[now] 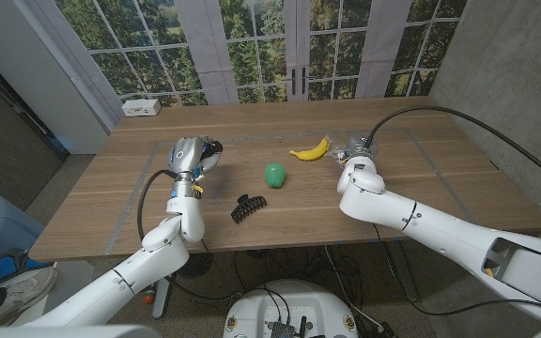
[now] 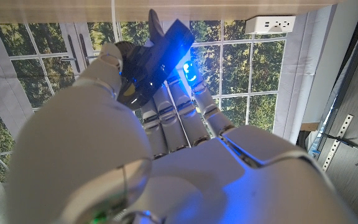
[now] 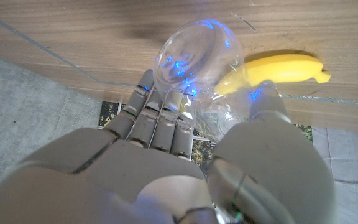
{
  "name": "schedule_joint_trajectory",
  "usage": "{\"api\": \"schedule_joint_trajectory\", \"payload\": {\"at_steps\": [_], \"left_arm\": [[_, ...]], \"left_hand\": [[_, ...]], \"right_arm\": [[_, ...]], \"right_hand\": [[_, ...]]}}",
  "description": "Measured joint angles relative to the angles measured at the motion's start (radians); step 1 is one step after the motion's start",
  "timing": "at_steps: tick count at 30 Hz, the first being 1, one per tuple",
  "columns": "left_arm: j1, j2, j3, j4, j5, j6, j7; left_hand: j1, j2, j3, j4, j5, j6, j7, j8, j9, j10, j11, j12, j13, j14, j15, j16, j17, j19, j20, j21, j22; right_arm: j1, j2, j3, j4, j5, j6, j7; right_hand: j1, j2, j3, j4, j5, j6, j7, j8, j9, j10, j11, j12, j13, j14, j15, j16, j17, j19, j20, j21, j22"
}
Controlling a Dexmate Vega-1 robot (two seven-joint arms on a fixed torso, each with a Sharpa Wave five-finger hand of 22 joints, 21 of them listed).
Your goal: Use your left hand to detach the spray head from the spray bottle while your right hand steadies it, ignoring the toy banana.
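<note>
The wooden counter [image 1: 280, 202] carries both hands w/ the task pieces apart: right hand [image 1: 357, 161], at approx 2 o'clock from counter center, has its fingers [image 3: 157, 121] wrapped round the clear spray bottle [image 3: 194, 62], which sits just beside the toy banana [image 1: 311, 149] at 12 o'clock. Left hand [image 1: 193, 158], at approx 10 o'clock, holds the black spray head [image 2: 157, 53] in its fingers, well apart from the bottle. Smaller bits betw. the arms: a green object [image 1: 274, 175] near center, a black hair claw [image 1: 247, 207] at 7 o'clock, and a white power strip [image 1: 142, 108] at the far 10 o'clock corner.
</note>
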Motion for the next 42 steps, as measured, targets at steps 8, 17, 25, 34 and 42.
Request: {"api": "schedule_joint_trajectory", "payload": {"at_steps": [8,17,25,34,42], "left_arm": [[-0.016,0.012,0.024,0.007,0.004,0.035,-0.04],[-0.029,0.032,0.043,-0.006,0.009,0.095,-0.104],[-0.032,0.05,0.05,-0.032,0.005,0.135,-0.147],[-0.035,0.069,0.05,-0.064,-0.006,0.169,-0.183],[-0.034,0.08,0.045,-0.087,-0.019,0.178,-0.195]], "left_hand": [[0.026,0.005,-0.006,-0.003,0.001,0.007,0.0,-0.006,0.0,0.0,0.0,-0.008,-0.009,0.0,0.0,-0.001,-0.005,0.0,0.0,0.0,0.0],[0.067,0.025,-0.044,0.013,0.005,0.012,-0.077,-0.085,0.001,-0.044,-0.06,-0.062,-0.024,-0.061,0.016,-0.062,-0.032,-0.029,0.003,-0.021,-0.002],[-0.048,0.027,-0.121,0.035,0.009,-0.138,-0.143,-0.191,-0.001,-0.195,-0.152,-0.165,-0.043,-0.206,0.043,-0.146,-0.048,-0.077,0.004,-0.086,-0.002],[-0.225,-0.069,-0.2,0.048,0.017,-0.455,-0.173,-0.205,-0.007,-0.529,-0.117,-0.182,-0.049,-0.441,0.062,-0.185,-0.062,-0.17,0.045,-0.197,-0.007],[-0.312,-0.076,-0.223,0.058,0.03,-0.691,-0.188,-0.205,-0.012,-0.821,-0.054,-0.182,-0.053,-0.619,0.067,-0.189,-0.069,-0.253,0.102,-0.291,-0.004]], "right_arm": [[0.043,-0.005,-0.045,0.015,0.045,-0.046,0.0],[0.062,0.011,-0.08,0.052,-0.012,-0.068,0.064],[0.05,0.048,-0.084,0.103,-0.185,-0.078,0.19],[0.036,0.087,-0.083,0.16,-0.37,-0.081,0.337],[0.026,0.11,-0.072,0.194,-0.518,-0.083,0.489]], "right_hand": [[0.0,0.0,0.003,-0.003,0.0,0.0,0.0,-0.004,0.0,0.0,0.0,-0.007,-0.005,0.0,0.0,0.0,-0.005,0.0,0.0,-0.004,0.0],[0.0,0.0,0.007,-0.007,-0.008,0.0,0.0,-0.01,0.0,0.0,0.0,-0.011,-0.007,0.0,0.0,0.007,-0.005,-0.004,-0.004,-0.011,0.0],[0.0,0.0,0.011,-0.011,-0.027,-0.02,-0.02,-0.059,0.001,-0.022,-0.022,-0.035,-0.002,-0.022,0.001,0.015,-0.005,-0.013,0.002,-0.019,0.001],[-0.023,0.023,-0.017,-0.013,-0.031,-0.122,-0.122,-0.15,0.007,-0.222,-0.09,-0.096,0.003,-0.109,0.009,0.008,-0.009,-0.042,0.031,-0.049,0.003],[0.014,0.107,-0.076,0.004,0.003,-0.348,-0.145,-0.256,0.012,-0.418,-0.053,-0.168,-0.027,-0.223,0.014,-0.005,-0.037,-0.085,0.074,-0.105,0.003]]}}
